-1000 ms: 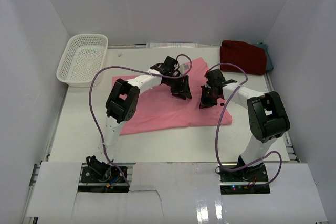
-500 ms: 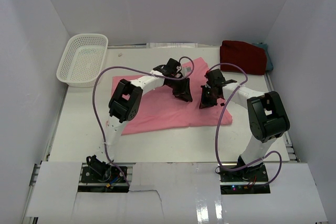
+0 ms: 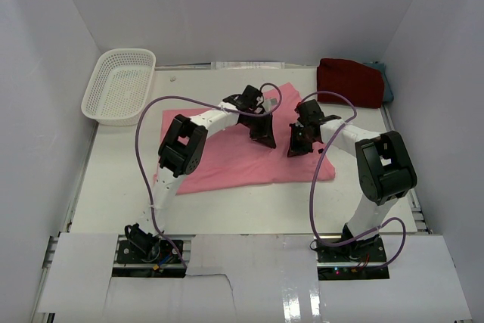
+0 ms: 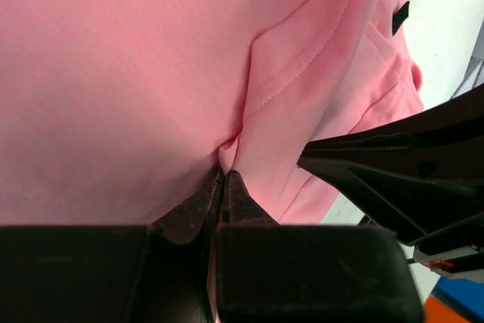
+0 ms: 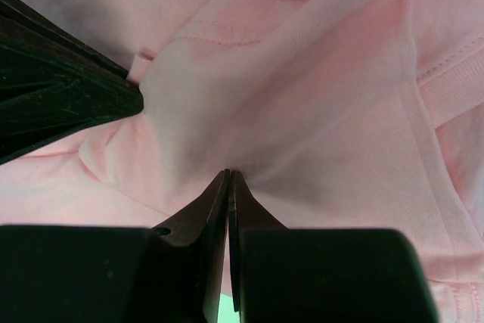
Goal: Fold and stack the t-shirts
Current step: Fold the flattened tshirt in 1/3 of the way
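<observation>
While the pink t-shirt [image 3: 242, 163] lies spread on the surface [image 3: 249, 203], left claw [image 4: 224, 175] pinches a fold of it, right claw [image 5: 229, 175] rests shut on its cloth.

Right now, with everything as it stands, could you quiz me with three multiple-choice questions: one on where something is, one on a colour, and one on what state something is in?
1. Where is the white basket?
A) far left corner of the table
B) far right corner
C) between the arm bases

2. What colour is the t-shirt spread under both arms?
A) teal
B) light pink
C) white

3. What state is the left end effector in?
A) open above the basket
B) shut on a pinch of that t-shirt
C) open, clear of any cloth

Answers:
1 A, since the top view shows it at the far left by the wall.
2 B, since every view shows pink cloth.
3 B, since its wrist view shows the fingers meeting on a raised fold.
</observation>
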Tool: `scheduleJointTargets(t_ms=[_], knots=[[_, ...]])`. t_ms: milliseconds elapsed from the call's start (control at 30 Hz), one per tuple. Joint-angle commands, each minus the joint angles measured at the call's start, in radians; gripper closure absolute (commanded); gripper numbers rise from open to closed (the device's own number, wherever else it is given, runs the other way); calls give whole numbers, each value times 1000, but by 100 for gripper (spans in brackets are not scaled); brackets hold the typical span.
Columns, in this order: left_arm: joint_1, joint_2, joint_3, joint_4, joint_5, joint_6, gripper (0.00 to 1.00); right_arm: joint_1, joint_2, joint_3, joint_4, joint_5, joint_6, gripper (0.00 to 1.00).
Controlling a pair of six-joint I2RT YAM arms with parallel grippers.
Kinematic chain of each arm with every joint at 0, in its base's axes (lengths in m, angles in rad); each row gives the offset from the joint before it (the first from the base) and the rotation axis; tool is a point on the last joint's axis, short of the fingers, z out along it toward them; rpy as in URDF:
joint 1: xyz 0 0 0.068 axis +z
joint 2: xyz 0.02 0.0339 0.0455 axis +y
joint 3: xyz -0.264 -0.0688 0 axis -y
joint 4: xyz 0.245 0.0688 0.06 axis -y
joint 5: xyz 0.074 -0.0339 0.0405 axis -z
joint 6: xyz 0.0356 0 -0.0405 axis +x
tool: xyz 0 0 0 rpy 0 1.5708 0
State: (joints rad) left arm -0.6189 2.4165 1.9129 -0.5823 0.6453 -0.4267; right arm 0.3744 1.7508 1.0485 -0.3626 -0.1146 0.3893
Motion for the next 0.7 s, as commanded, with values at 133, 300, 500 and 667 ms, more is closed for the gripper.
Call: scheduleJointTargets(t_ms=[133,300,500,667], knots=[[-7,-94,51,-14,-137,17,89,3,4,-24,22,7,2,92],[-7,-135,46,-13,-188,13,88,3,1,-42,30,4,2,92],[-18,-183,44,-1,-225,9,87,4,7,-70,40,-2,8,92],[-24,-206,74,1,-214,9,86,4,13,-85,44,0,10,92]])
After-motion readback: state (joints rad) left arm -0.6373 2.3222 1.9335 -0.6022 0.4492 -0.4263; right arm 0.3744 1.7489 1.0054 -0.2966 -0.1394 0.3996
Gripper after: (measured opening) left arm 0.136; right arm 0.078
